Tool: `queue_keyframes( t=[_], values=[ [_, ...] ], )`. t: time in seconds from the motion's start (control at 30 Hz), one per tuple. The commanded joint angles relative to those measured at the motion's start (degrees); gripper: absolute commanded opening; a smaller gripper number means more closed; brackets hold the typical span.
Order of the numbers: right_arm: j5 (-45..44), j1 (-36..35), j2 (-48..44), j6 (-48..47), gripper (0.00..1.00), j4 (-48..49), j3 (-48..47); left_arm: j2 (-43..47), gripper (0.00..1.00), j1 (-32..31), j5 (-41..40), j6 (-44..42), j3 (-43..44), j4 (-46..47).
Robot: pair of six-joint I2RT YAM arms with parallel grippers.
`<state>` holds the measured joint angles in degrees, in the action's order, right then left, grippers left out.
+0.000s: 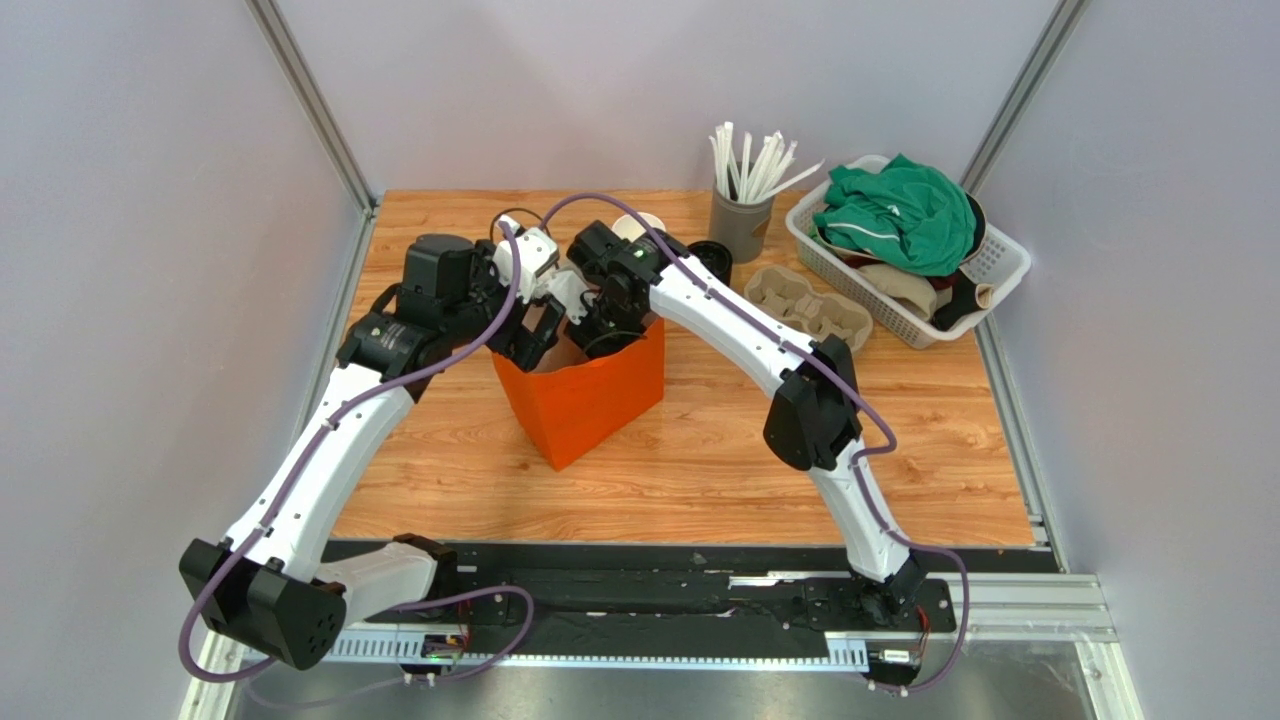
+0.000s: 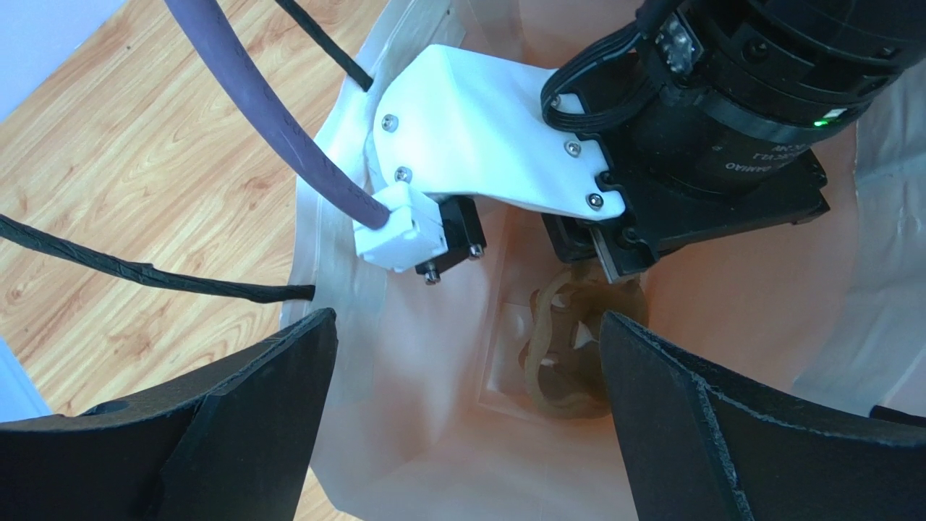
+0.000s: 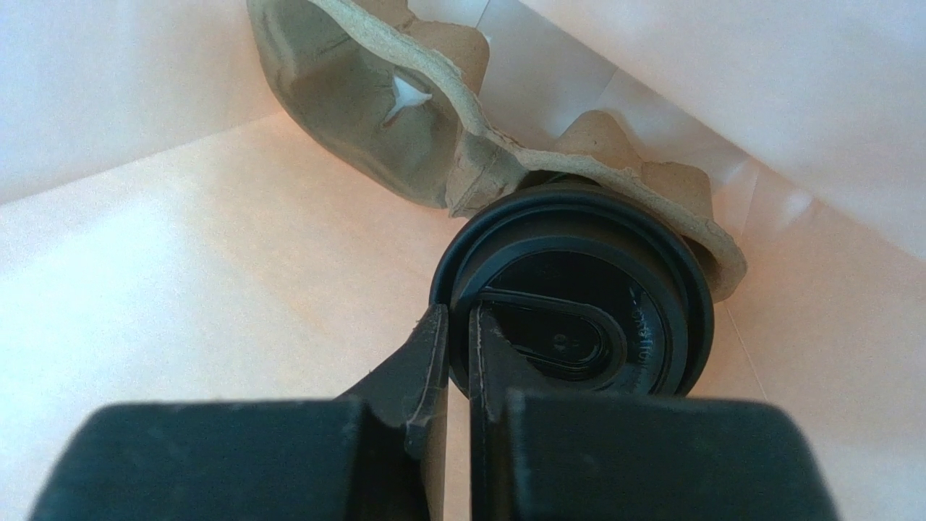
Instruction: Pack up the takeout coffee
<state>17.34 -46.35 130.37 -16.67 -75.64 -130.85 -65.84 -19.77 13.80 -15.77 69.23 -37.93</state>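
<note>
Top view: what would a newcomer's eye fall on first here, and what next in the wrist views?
The orange bag in the middle of the table draws the eye. Inside it, the right gripper pinches the rim of the black-lidded coffee cup, against a pulp carrier; the left gripper hangs wide open over the bag's mouth. Far right, a green cloth tops a white basket.

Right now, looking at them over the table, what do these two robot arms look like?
Both the left arm and right arm have white boxy shells between bulky black joints. A purple cable runs along each. The fingers are matte black wedges. A small green light glows on the right wrist's black housing.
</note>
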Motion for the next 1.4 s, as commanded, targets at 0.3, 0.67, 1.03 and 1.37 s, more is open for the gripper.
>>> queue_keyframes(
  t=[0.3,0.67,1.03,1.37],
  values=[
    [-4.2,2.1,2.6,0.9,0.09,-1.2,-0.2,1.7,0.99,0.3,0.3,-0.5,-0.5,0.1],
    [-3.1,2.1,-1.9,0.2,0.32,-0.4,-1.4,1.5,0.99,0.3,0.4,-0.5,-0.5,0.1],
    [-1.8,2.0,-4.4,0.0,0.43,0.0,-2.0,1.4,0.99,0.3,0.4,-0.5,-0.8,0.1],
    [-1.3,1.9,-6.5,-0.1,0.45,0.2,-1.8,1.7,0.99,0.4,0.4,-0.5,-0.9,0.2]
  ],
)
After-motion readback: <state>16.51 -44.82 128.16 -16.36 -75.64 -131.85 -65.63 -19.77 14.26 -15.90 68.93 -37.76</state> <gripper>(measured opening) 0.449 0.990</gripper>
